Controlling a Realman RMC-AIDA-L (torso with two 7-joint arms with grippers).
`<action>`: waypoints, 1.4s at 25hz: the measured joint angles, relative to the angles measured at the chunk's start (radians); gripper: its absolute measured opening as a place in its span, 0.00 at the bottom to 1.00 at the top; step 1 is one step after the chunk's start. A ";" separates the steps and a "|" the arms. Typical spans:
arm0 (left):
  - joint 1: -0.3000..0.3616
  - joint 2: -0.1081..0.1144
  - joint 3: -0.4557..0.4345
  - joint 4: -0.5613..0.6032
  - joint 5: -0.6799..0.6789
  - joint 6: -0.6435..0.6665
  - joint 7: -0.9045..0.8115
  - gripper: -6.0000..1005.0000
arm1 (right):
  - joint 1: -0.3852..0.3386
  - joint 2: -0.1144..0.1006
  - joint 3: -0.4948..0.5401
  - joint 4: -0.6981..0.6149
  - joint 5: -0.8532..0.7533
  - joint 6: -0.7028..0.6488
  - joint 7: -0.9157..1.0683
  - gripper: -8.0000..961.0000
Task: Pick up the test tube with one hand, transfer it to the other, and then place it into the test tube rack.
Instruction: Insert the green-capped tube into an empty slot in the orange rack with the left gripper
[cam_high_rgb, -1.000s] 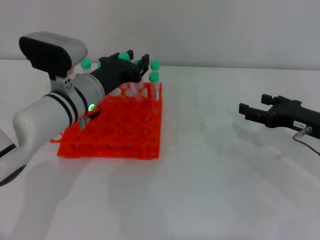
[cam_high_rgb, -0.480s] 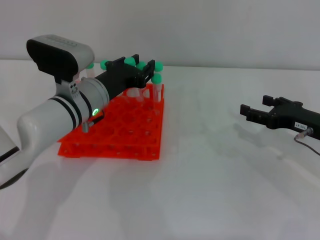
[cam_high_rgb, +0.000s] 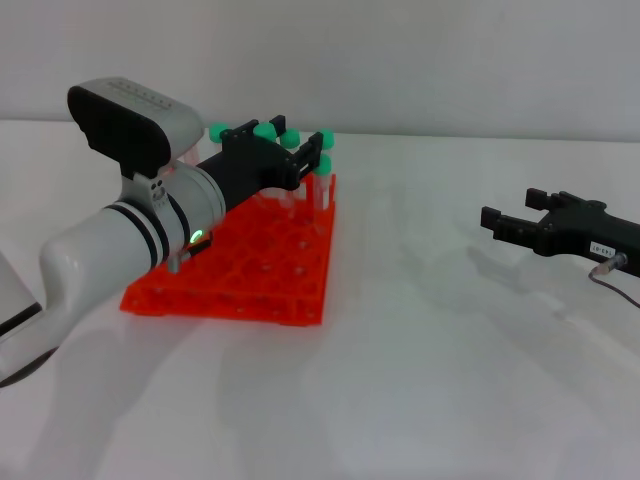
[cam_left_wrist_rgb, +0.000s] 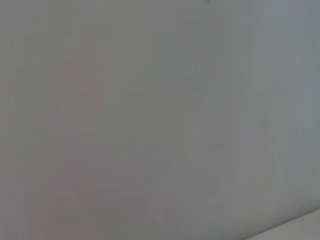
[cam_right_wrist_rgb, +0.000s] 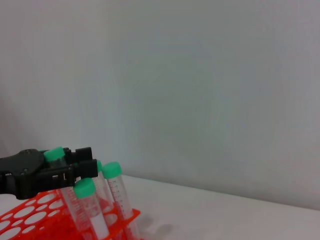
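Observation:
The orange-red test tube rack (cam_high_rgb: 250, 270) lies on the white table at the left. My left gripper (cam_high_rgb: 303, 137) reaches over the rack's far row. Its fingers stand on either side of a green-capped test tube (cam_high_rgb: 292, 138), which is upright with its lower part hidden among the rack's holes. The right wrist view shows this gripper (cam_right_wrist_rgb: 85, 161) from the side, over the rack's corner (cam_right_wrist_rgb: 30, 217). My right gripper (cam_high_rgb: 508, 207) hovers low over the table at the far right, open and holding nothing.
Other green-capped tubes stand in the rack's far row: one (cam_high_rgb: 325, 163) at the right corner and one (cam_high_rgb: 218, 131) behind the left wrist. They show up close as tubes (cam_right_wrist_rgb: 112, 172) in the right wrist view. White table lies between the rack and the right gripper. The left wrist view shows only a grey wall.
My left gripper has shifted right and slightly down along the rack's far row, and the rack's far end slid right with it. The right gripper has stayed in place.

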 joint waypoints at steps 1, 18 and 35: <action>0.002 -0.001 0.004 0.002 0.000 0.000 0.001 0.46 | 0.000 0.000 0.000 0.000 0.000 0.000 0.000 0.90; 0.080 -0.002 0.009 0.037 -0.002 0.053 0.013 0.85 | -0.005 0.000 -0.001 0.000 0.000 0.007 0.000 0.90; 0.262 -0.003 -0.031 0.255 -0.004 0.190 0.191 0.87 | -0.030 -0.005 -0.003 0.000 -0.002 0.039 0.000 0.90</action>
